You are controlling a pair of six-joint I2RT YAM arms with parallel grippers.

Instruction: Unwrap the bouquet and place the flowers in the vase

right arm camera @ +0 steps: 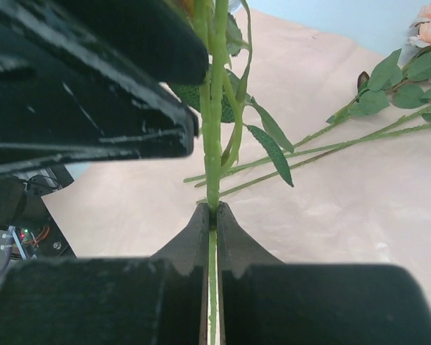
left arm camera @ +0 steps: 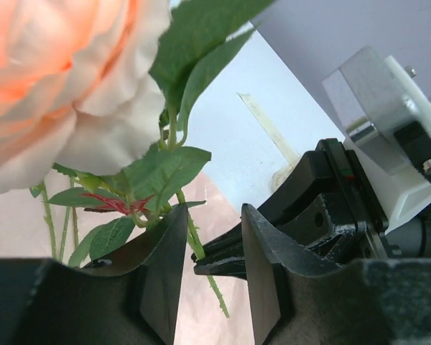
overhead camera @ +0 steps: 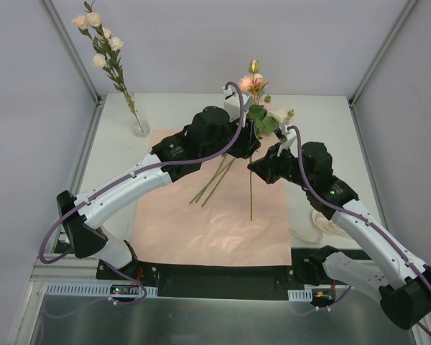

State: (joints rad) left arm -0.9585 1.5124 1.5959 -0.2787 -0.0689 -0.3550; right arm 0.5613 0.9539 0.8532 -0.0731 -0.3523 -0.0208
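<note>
Green stem [right arm camera: 214, 144], held partway down by right claw [right arm camera: 212, 212]

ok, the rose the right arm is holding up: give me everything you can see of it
The rose has a peach-pink bloom with a closed bud above it, green leaves below the head and a long, thin, plastic-looking green stem with a side shoot. It stands roughly upright over the pink paper sheet. The right gripper has its fingers shut on the stem partway down, and the stem continues below them. The left gripper is open beside the leaves; contact there is unclear.
</note>
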